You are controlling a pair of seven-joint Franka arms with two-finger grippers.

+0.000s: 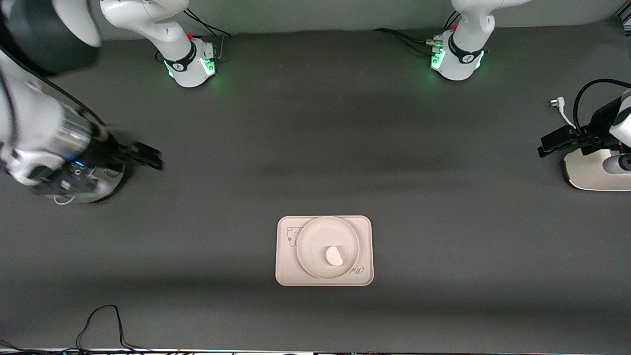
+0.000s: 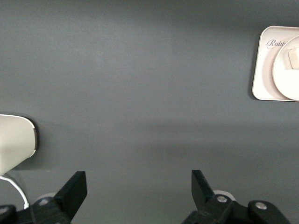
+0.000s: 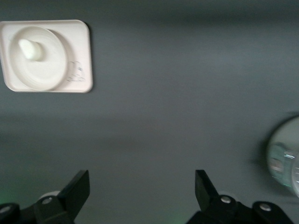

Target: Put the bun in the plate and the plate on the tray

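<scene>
The tray (image 1: 286, 268) lies on the dark table near the front camera. The plate (image 1: 318, 236) sits on the tray, and the white bun (image 1: 334, 256) lies in the plate. My right gripper (image 1: 154, 159) is open and empty over the table's right arm end, well apart from the tray. My left gripper (image 1: 545, 146) is open and empty over the left arm end. The left wrist view shows its open gripper (image 2: 138, 179) with the tray (image 2: 261, 70), plate (image 2: 282, 79) and bun (image 2: 294, 58) at the picture's edge. The right wrist view shows its open gripper (image 3: 141, 179), the tray (image 3: 84, 51), plate (image 3: 46, 70) and bun (image 3: 30, 49).
A round pale object with clear parts sits near the right gripper. A long cream object with a rounded end sits at the left arm's end, with a white plug (image 1: 557, 103) near it. A black cable (image 1: 103, 325) loops at the table edge nearest the front camera.
</scene>
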